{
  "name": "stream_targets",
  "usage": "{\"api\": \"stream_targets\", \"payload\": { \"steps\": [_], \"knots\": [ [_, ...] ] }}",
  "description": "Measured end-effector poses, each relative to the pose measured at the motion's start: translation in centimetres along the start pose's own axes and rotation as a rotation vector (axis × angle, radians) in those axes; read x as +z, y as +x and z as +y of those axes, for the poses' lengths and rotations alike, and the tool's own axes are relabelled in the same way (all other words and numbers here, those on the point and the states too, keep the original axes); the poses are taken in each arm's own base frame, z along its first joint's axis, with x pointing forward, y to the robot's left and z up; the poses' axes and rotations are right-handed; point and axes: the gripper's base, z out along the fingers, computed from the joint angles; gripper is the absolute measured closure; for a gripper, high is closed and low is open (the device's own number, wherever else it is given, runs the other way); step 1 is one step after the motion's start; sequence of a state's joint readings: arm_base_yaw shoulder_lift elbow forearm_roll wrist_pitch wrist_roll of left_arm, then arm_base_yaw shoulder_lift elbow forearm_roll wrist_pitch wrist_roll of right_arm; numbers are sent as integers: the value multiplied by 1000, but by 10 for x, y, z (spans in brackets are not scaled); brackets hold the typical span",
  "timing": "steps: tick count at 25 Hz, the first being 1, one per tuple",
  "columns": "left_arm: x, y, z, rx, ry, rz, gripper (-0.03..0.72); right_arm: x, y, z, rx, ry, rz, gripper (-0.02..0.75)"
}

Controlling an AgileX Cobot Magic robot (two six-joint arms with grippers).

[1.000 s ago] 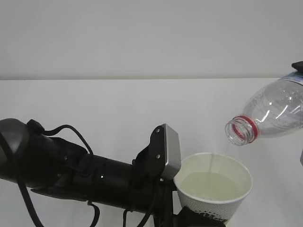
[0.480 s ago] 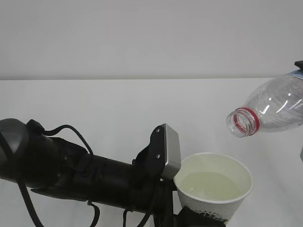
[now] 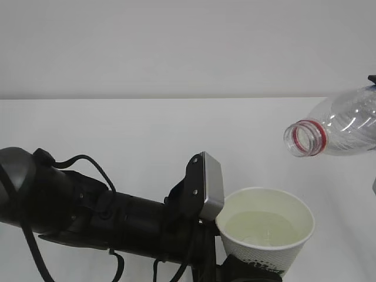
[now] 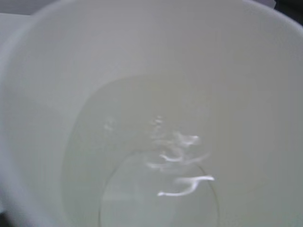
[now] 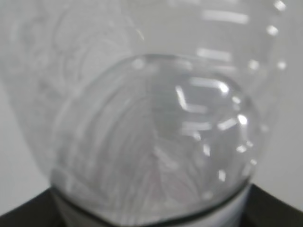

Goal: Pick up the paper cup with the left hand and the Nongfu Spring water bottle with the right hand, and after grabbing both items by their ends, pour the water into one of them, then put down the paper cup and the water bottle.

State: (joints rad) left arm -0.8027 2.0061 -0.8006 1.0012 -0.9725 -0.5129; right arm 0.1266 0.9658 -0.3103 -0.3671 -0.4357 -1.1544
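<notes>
Paper cup (image 3: 265,232) held upright low in the left hand (image 3: 194,235) to keep water (image 3: 258,228) in; bottle (image 3: 338,126) (no stream visible) gripped by right-hand jaws above-right, mouth toward the cup.

The paper cup (image 3: 265,231) stood upright at the tip of the left hand (image 3: 200,235), whose arm reached in from the left over the tabletop (image 3: 147,129). The water (image 3: 258,226) lay in the cup. Above and to the right of the cup, apart from it, the Nongfu Spring water bottle (image 3: 338,126) lay nearly level, mouth pointing left, its far end toward the right hand, which sat mostly out of the exterior view.
</notes>
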Motion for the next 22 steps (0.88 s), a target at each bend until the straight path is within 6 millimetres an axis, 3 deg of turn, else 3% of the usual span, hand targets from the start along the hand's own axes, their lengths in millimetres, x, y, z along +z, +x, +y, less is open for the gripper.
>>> {"api": "stream_targets", "payload": {
  "steps": [22],
  "knots": [
    [0,0,0,0,0,0,188,0,-2,-5,469,47,-30,306]
  ]
}}
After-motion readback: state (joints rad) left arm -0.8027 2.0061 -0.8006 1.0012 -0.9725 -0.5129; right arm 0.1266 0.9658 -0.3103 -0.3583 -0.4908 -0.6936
